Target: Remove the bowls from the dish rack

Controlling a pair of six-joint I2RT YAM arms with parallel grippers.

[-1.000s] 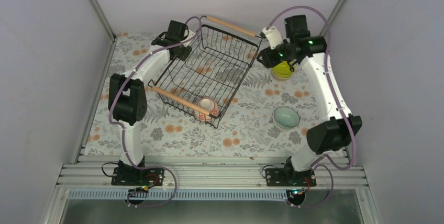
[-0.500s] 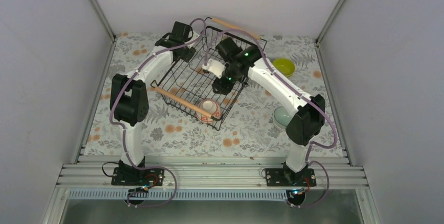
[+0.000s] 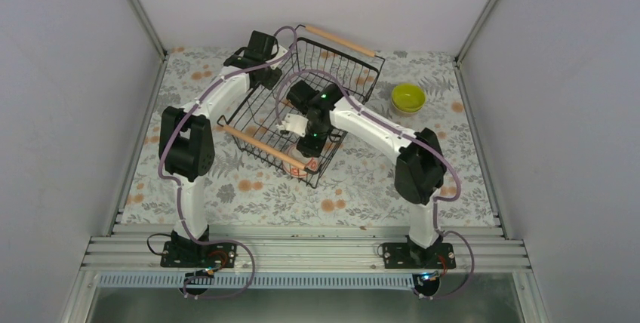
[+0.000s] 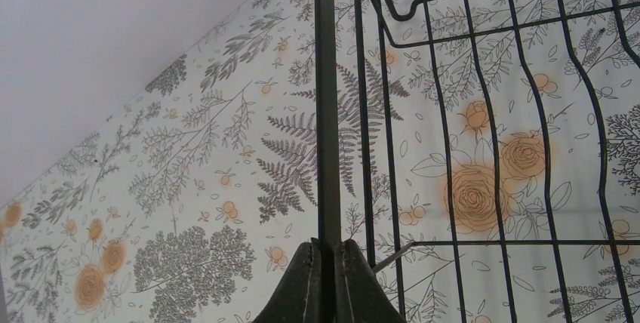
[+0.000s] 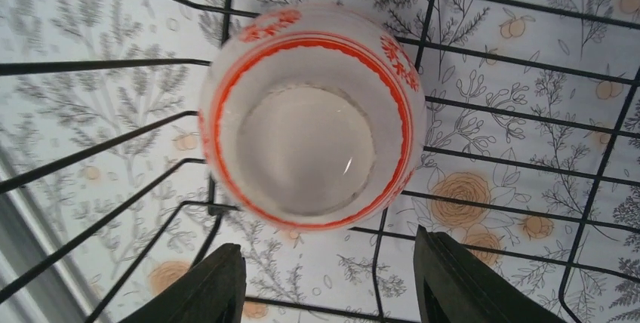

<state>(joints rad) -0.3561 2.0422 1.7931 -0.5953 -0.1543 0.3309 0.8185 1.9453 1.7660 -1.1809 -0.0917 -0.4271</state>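
Observation:
The black wire dish rack point(image 3: 343, 74) stands mid-table. My left gripper point(image 3: 253, 55) is at the middle of its left long side, shut on a rack wire point(image 4: 324, 112), with the jaws pinched around the wire point(image 4: 327, 246). My right gripper point(image 3: 308, 140) is inside the rack, open. In the right wrist view it point(image 5: 326, 244) hangs just above the pinkish bowl with the red-orange pattern point(image 5: 309, 115), fingers apart and not touching it. In the top view that bowl point(image 3: 300, 166) is mostly hidden under the gripper. A yellow-green bowl point(image 3: 408, 97) sits on the table right of the rack. The other bowls are out of view.
The rack has wooden rod handles at its near-left end point(image 3: 264, 147) and far end point(image 3: 337, 38). My right arm's elbow point(image 3: 419, 168) hangs over the table's right side. The floral tablecloth point(image 3: 249, 187) covers the table, with grey walls on three sides.
My right arm has swung left from the yellow-green bowl into the rack, ending over the patterned bowl. Its elbow now covers the pale mint bowl. The left arm has not moved.

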